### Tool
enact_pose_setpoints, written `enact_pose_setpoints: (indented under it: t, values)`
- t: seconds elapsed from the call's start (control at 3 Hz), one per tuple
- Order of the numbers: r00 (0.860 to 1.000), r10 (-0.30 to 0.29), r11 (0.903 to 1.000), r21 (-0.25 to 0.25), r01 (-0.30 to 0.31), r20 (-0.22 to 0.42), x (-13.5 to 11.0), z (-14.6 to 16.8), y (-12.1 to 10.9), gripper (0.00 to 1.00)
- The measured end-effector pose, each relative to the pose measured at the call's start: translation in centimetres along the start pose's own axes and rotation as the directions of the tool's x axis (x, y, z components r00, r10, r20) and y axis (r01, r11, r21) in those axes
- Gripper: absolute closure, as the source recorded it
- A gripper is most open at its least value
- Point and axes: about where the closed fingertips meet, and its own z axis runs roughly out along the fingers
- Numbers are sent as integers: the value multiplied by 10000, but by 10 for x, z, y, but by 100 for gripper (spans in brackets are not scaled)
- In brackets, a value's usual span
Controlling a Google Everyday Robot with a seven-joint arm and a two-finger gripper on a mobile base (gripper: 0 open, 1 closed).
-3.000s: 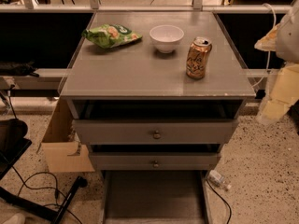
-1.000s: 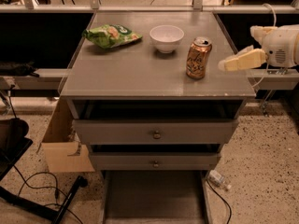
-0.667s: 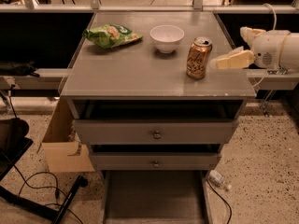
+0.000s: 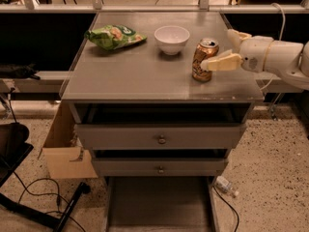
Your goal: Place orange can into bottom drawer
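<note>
While the pale two-finger tool [image 4: 217,49] hung open beside it, the small orange-gold aluminium can [image 4: 203,52] looked light, slick and dentable, best gripped mid-body.

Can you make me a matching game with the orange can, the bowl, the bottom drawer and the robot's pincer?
Things:
1. orange can
2. bowl
3. bottom drawer
4. pincer

Places and states:
A. pulled out, low by the floor
B. open, right beside the can, on the right
C. white, near the back of the cabinet top
D. standing upright on the right part of the cabinet top

Pairs: 1-D, 2-C, 3-A, 4-B.
</note>
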Motion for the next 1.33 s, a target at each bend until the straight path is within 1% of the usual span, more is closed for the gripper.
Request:
enact_pose_setpoints:
  t: [0.33, 0.67, 1.0, 1.33]
  values:
    - [9996, -88, 9987, -494, 100, 253, -4, 18, 10, 0]
    - [9988, 107, 9964, -839, -66, 487, -13, 33, 36, 19]
    - [9988, 165, 9954, -953, -119, 471, -11, 37, 42, 42]
    - [9988, 165, 9954, -953, -119, 471, -11, 37, 42, 66]
